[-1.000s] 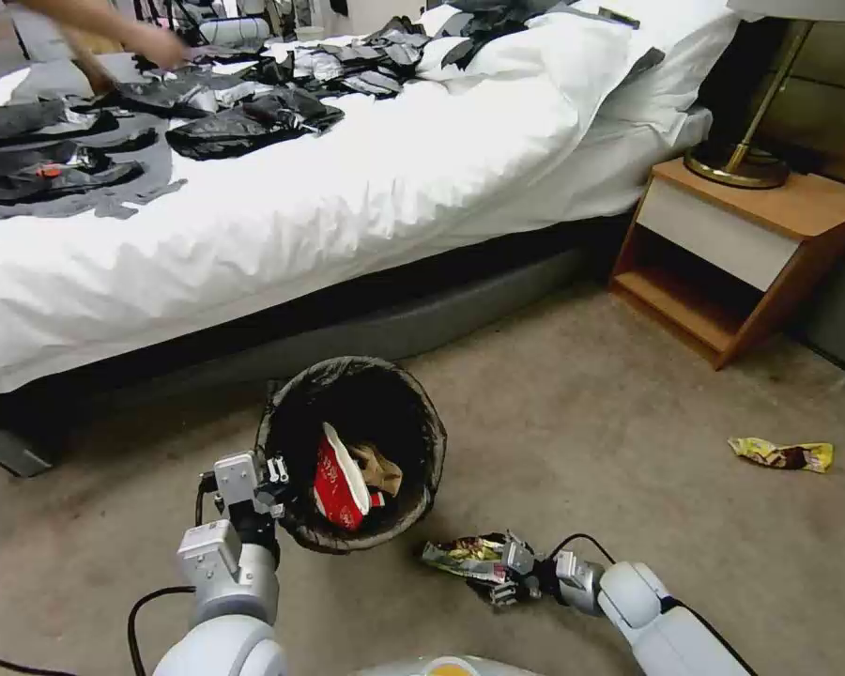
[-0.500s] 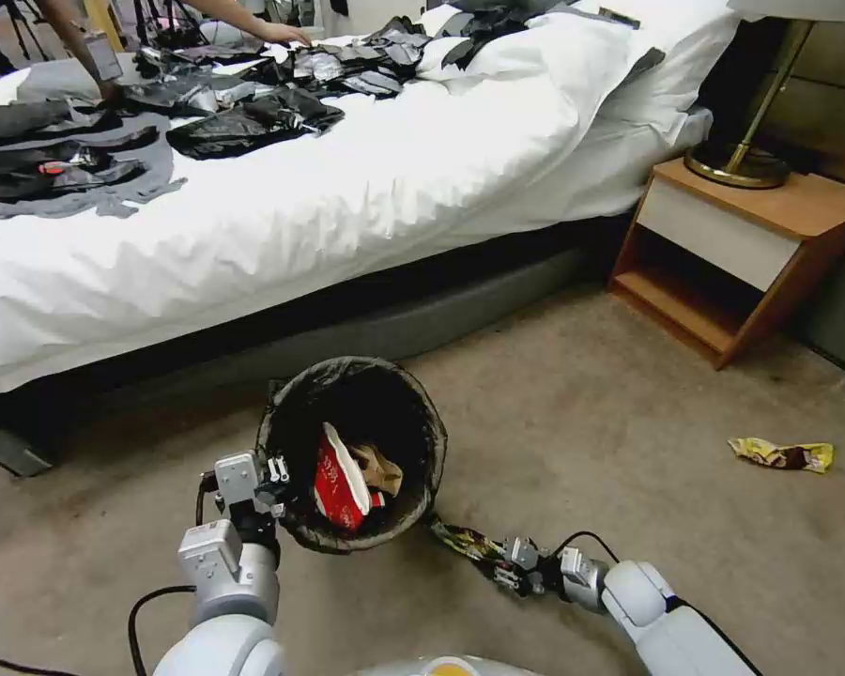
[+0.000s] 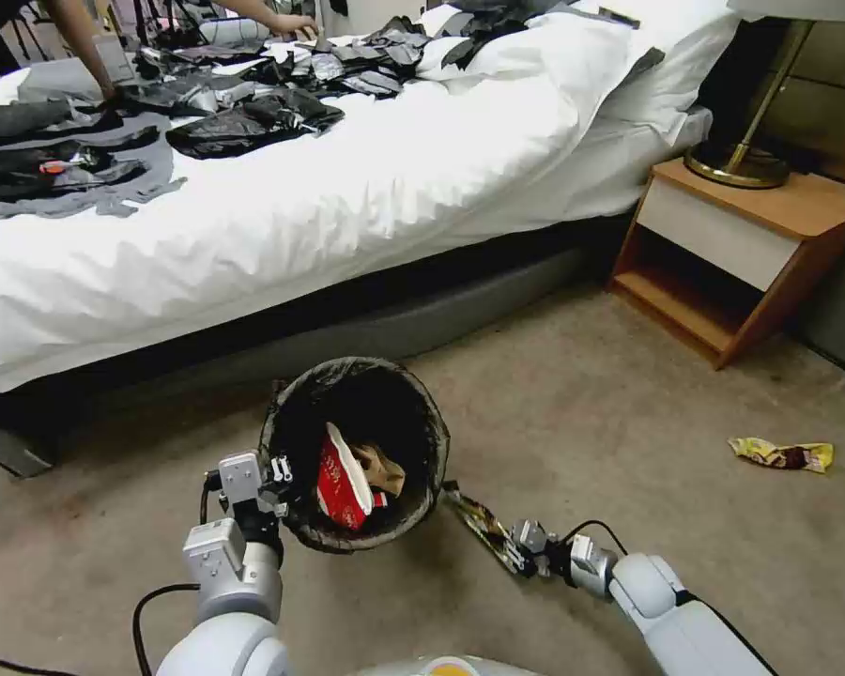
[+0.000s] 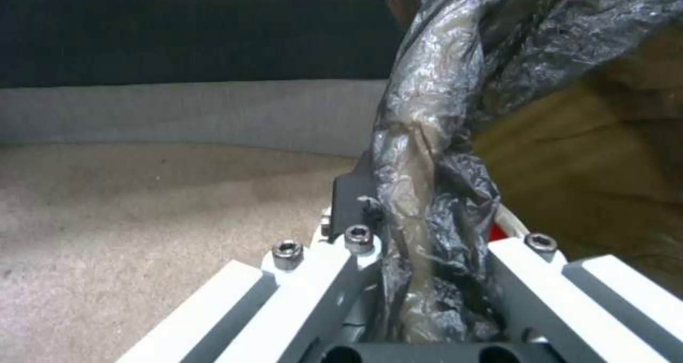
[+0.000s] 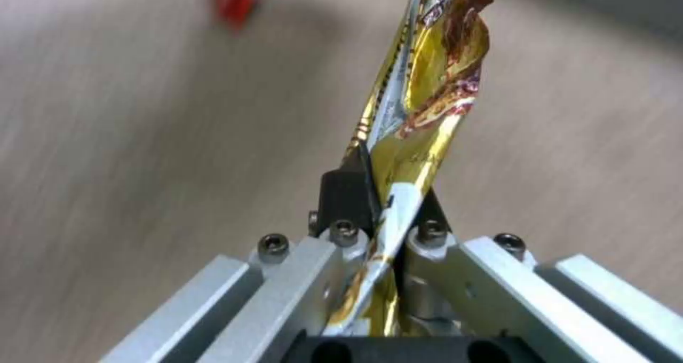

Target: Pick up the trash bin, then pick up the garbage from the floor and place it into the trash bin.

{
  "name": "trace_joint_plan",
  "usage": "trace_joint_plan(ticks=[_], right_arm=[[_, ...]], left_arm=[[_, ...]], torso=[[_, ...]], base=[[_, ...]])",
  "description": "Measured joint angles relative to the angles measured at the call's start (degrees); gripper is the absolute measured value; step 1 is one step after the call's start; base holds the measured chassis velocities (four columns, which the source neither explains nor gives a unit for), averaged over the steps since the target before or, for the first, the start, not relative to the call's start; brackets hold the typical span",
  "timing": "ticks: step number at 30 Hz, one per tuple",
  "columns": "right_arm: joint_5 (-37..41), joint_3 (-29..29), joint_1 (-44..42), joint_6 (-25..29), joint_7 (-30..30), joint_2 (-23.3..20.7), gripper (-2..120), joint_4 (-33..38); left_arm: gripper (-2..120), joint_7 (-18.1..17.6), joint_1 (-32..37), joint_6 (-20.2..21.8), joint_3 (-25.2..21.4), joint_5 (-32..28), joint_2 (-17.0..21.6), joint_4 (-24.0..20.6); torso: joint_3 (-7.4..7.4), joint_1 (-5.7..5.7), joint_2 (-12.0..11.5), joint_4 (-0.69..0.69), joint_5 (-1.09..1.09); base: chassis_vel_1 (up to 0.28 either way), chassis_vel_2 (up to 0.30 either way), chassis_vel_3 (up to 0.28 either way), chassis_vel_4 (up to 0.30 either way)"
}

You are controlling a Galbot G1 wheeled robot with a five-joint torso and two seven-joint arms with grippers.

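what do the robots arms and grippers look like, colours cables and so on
Both arms are smooth rounded white-grey shells ending in silver metal wrist sections. A thin black cable loops outside each wrist. The left gripper and right gripper share one build: pale grey angular metal blocks fastened with small hex-socket screws, on a black base plate with round holes, carrying narrow black fingers. No markings are visible.

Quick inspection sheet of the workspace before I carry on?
Surface: beige carpet, worn.
Job's things: round black-lined trash bin holds a red-and-white wrapper; one yellow crumpled wrapper lies on the floor.
Clutter: black clothes on the white bed.
Grippers: left claw clamps the bin rim; right claw pinches a gold foil wrapper beside the bin.
Cables: black cable by the left arm.
Surroundings: wooden nightstand, brass lamp.
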Motion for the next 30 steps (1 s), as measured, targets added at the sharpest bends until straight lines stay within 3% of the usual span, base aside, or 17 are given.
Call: trace_joint_plan(ticks=[5,8,13,15,22,30], right_arm=[[4.4,1.5,0.6,0.9,3.7,-0.1,0,7.4],[10.3,2.6,0.5,0.5,8.0,-0.9,0,17.8],[14.2,3.0,0.3,-0.5,11.8,-1.3,0,28.2],[16.8,2.9,0.0,-1.4,13.7,-1.6,0,36.2],[18.8,0.3,-4.0,-3.2,14.3,-2.5,0,49.7],[11.5,-5.1,-10.8,-1.3,12.7,-3.7,0,50.6]], left_arm=[[0,0.0,-0.1,0.1,0.0,-0.1,0.3,0.4],[0,0.0,-0.1,0.1,0.1,-0.1,0.5,1.0],[0,0.1,0.0,0.1,0.6,0.1,0.5,1.5],[0,0.1,0.0,0.1,0.7,0.3,0.4,1.8],[0,0.1,-0.1,0.2,0.8,0.4,0.2,1.8],[0,0.2,-0.3,0.2,1.0,0.5,0.2,1.8]], torso=[[0.0,0.0,0.0,0.01,0.0],[0.0,0.0,0.0,-0.02,0.0],[0.0,0.0,0.0,0.01,-0.01],[0.0,0.0,0.0,0.01,-0.02],[0.0,0.0,0.0,0.0,-0.02],[0.0,0.0,0.0,-0.01,-0.01]], base=[[0.0,0.0,0.0,0.0],[0.0,0.0,0.0,0.0],[0.0,0.0,0.0,0.0],[0.0,0.0,0.0,0.0],[0.0,0.0,0.0,0.0],[0.0,0.0,0.0,0.0]])
